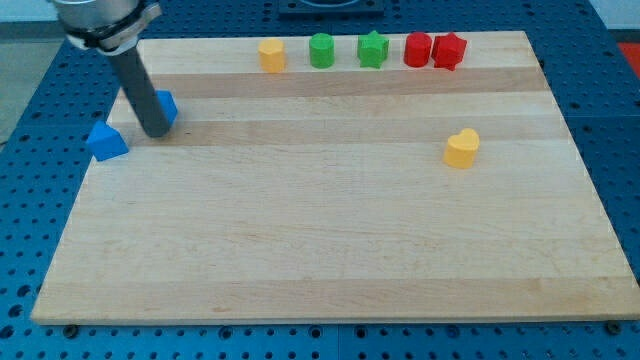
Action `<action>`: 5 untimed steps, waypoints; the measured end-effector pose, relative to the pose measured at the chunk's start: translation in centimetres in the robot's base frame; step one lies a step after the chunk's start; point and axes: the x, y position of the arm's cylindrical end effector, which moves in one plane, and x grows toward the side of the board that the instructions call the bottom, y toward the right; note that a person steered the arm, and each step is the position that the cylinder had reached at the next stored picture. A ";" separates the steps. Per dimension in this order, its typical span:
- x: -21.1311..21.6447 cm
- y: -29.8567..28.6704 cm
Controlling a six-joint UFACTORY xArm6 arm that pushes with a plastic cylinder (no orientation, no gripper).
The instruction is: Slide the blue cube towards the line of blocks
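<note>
A blue cube (166,105) sits near the board's left edge, partly hidden behind my rod. My tip (158,133) rests on the board just below and left of it, touching or nearly touching it. A second blue block (105,141), with a peaked top, lies at the left edge, left of my tip. The line of blocks runs along the view's top: a yellow block (272,54), a green cylinder (321,50), a green star-like block (373,49), a red cylinder (417,48) and a red star-like block (449,50).
A yellow heart-shaped block (462,148) stands alone at the view's right. The wooden board (330,250) lies on a blue perforated table (615,150).
</note>
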 end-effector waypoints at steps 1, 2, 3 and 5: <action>-5.9 0.1; -6.1 0.1; -4.1 -3.9; -6.4 -3.6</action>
